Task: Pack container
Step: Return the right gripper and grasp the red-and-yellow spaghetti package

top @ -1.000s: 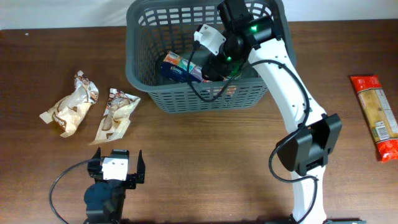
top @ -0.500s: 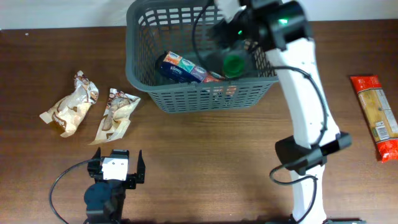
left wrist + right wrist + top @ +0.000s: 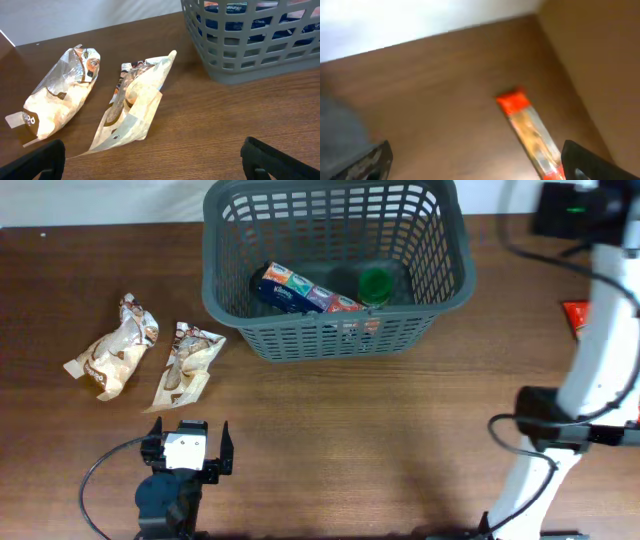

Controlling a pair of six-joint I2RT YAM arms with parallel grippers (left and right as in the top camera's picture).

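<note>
I find the basket (image 3: 335, 340) at the far centre of the table (image 3: 350, 450), a blue box (image 3: 300, 292) and a green lid (image 3: 376, 283) inside; left gripper (image 3: 189, 432) rests near two snack bags (image 3: 190, 360), fingers spread, empty; right gripper (image 3: 480, 162) hangs above a red packet (image 3: 527, 127), fingers wide apart, holding nothing.

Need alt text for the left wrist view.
Two crinkled tan-and-clear plastic snack bags lie side by side on a brown wooden table, left of a dark grey slotted plastic basket. The left gripper frames the bottom corners, open.
</note>
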